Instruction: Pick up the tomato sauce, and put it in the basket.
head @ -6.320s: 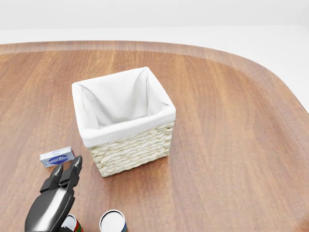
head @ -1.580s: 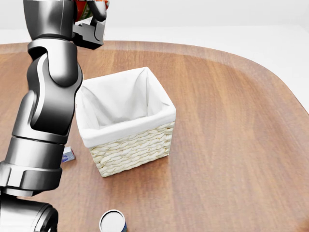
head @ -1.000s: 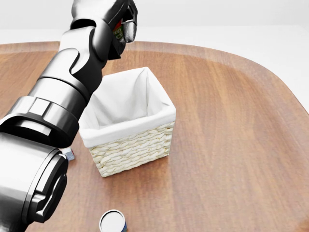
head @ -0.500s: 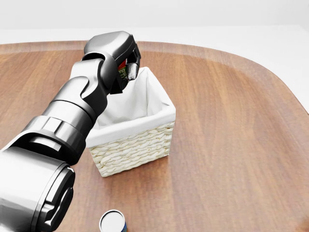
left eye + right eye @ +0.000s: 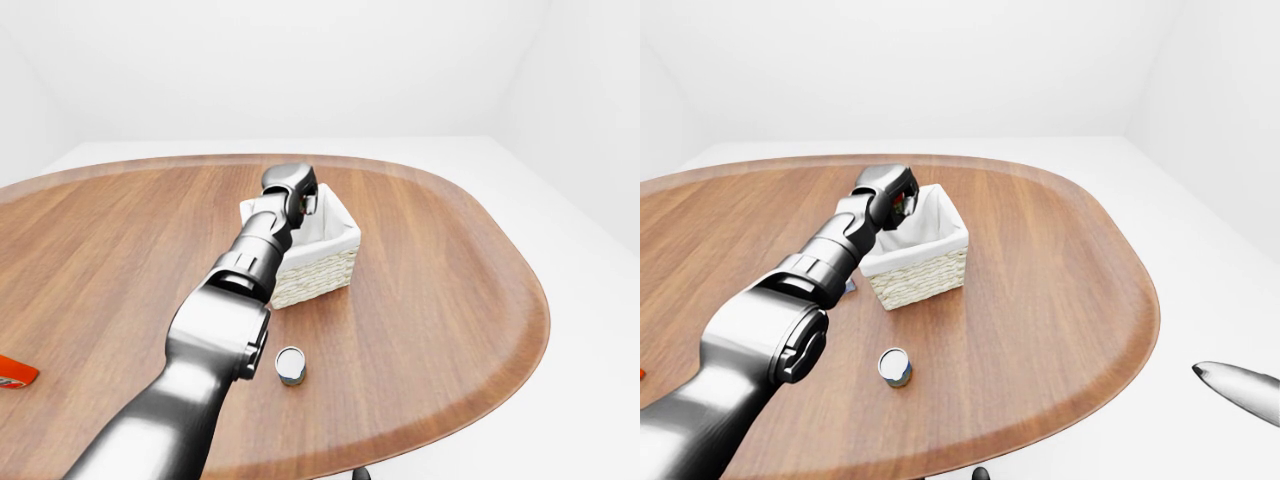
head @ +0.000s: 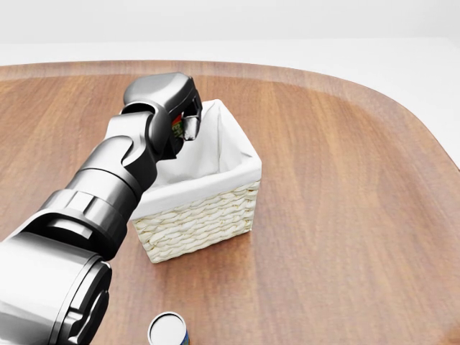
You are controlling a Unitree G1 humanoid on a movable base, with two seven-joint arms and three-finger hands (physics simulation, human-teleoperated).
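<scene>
At the left edge of the left-eye view you can see an orange-red object (image 5: 14, 372) lying on the wooden table (image 5: 430, 270). Your left arm runs from the lower left of the head view up to the left hand (image 6: 178, 118), whose fingers are wrapped round the tomato sauce (image 6: 175, 127), holding it over the upper-left part of the white-lined basket (image 6: 208, 208). At bottom centre stands a white-topped can (image 6: 167, 330). Your right hand (image 5: 1240, 385) only pokes in at the lower right of the right-eye view; whether it is wide or narrow you cannot tell.
</scene>
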